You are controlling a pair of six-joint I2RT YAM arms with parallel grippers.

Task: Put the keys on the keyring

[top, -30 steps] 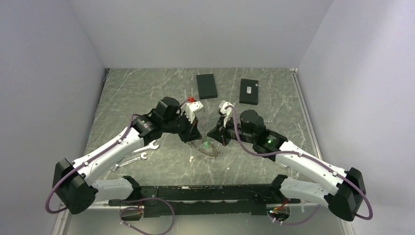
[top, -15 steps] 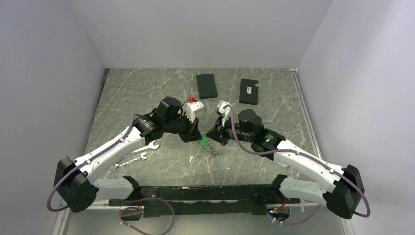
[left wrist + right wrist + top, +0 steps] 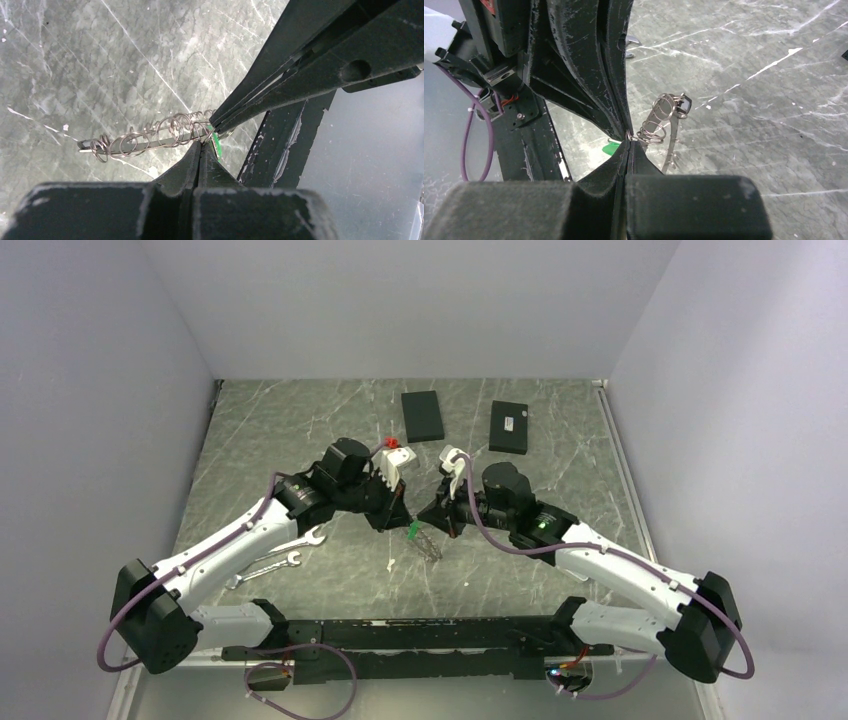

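Note:
The keyring (image 3: 426,542) shows here as a string of several linked wire rings (image 3: 150,135). It hangs well above the table between the two arms. One end ring is pinched where the grippers meet. My left gripper (image 3: 202,144) is shut on that ring, and my right gripper (image 3: 629,141) is shut on it from the opposite side, tip to tip. A small green piece (image 3: 216,145) sits right at the pinch point (image 3: 612,147). A thin dark metal strip (image 3: 125,145) runs along under the rings. I cannot make out separate keys.
Two flat black boxes (image 3: 422,415) (image 3: 509,426) lie at the back. Two wrenches (image 3: 300,539) (image 3: 265,568) lie left of centre, under the left arm. A black rail (image 3: 400,635) runs along the near edge. Walls stand close on three sides.
The ring string stayed hanging between the tips. The right arm moved slightly left towards the left gripper. Both grippers stayed shut.

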